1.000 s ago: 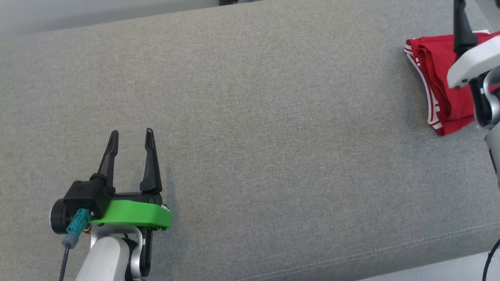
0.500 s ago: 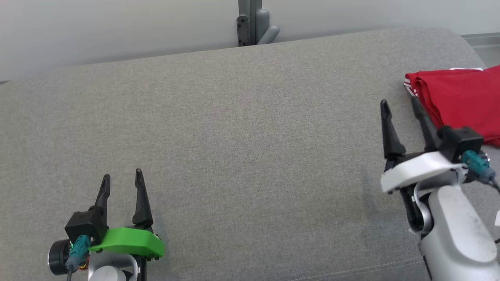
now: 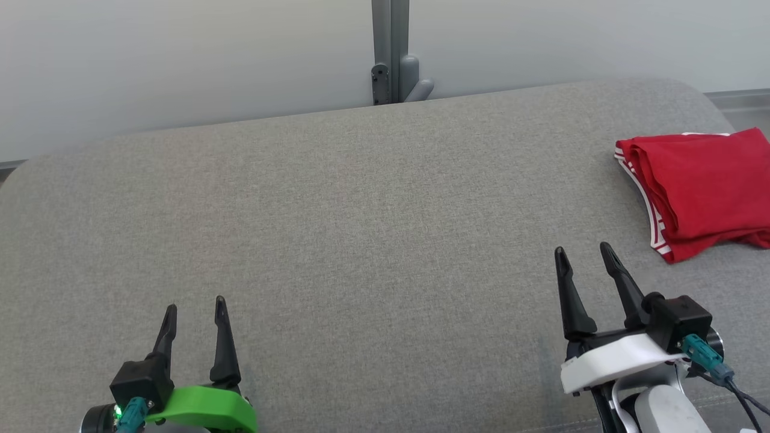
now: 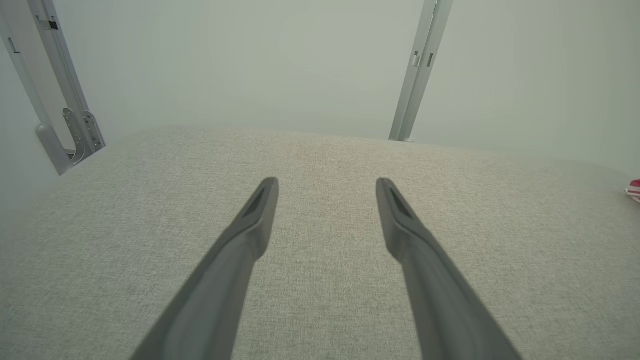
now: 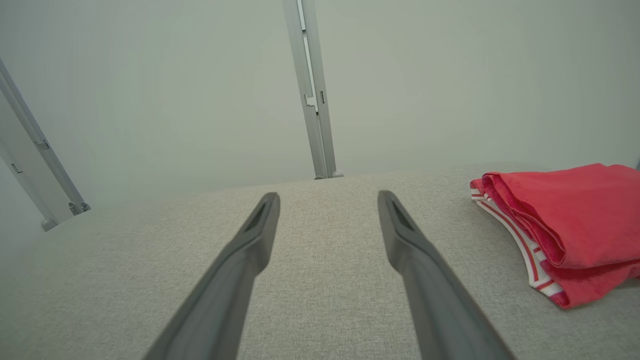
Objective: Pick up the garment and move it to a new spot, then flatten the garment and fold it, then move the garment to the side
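Note:
The garment [image 3: 704,186] is red with white striped trim, folded into a compact stack at the far right of the grey cushioned surface [image 3: 373,240]. In the right wrist view the garment [image 5: 575,225] lies to the right of my fingers. My right gripper [image 3: 583,252] stands open and empty at the lower right, just short of and left of the garment. Low on the left, my left gripper [image 3: 195,307] is open too, with nothing between its fingers. A sliver of the garment [image 4: 634,190] shows at the right edge of the left wrist view.
A pale wall [image 3: 180,60] runs behind the surface, with a grey metal post [image 3: 391,54] at its middle. A second slanted metal bracket [image 4: 65,125] shows at the left in the left wrist view. The surface's rounded right end [image 3: 704,96] is near the garment.
The head camera has tilted up, bringing the wall and post into view. My right arm has drawn back from over the garment to the lower right, open and empty. The garment stays put.

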Controlling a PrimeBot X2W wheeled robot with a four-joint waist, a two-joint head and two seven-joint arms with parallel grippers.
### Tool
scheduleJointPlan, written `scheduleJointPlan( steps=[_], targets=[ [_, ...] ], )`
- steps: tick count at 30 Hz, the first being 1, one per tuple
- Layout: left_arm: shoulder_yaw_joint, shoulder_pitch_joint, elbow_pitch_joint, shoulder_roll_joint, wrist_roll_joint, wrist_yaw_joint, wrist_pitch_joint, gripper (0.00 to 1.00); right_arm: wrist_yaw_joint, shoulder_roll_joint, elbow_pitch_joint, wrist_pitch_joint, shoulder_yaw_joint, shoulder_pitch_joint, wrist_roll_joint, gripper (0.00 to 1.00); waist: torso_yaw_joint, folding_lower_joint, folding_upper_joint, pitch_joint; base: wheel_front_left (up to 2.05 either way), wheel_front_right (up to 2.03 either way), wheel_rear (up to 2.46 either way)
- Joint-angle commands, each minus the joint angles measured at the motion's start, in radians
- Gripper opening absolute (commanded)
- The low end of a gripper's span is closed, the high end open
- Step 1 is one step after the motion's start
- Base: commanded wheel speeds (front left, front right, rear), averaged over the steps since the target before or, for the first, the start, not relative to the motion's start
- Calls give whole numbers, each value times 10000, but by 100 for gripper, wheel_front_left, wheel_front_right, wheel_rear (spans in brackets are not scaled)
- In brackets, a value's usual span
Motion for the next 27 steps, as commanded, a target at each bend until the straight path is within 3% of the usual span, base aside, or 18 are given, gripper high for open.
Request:
scheduleJointPlan(
  steps=[1, 27],
  targets=[
    [93, 198, -75, -37, 168, -32, -27, 100, -13, -7, -100, -25, 24, 257, 122, 100, 26, 1, 117, -131, 0, 0, 0],
    [345, 563, -133, -346, 687, -305, -28, 100, -13, -6, -91, -26, 299, 882, 294, 100, 98, 1, 117, -454, 0, 0, 0]
  ],
)
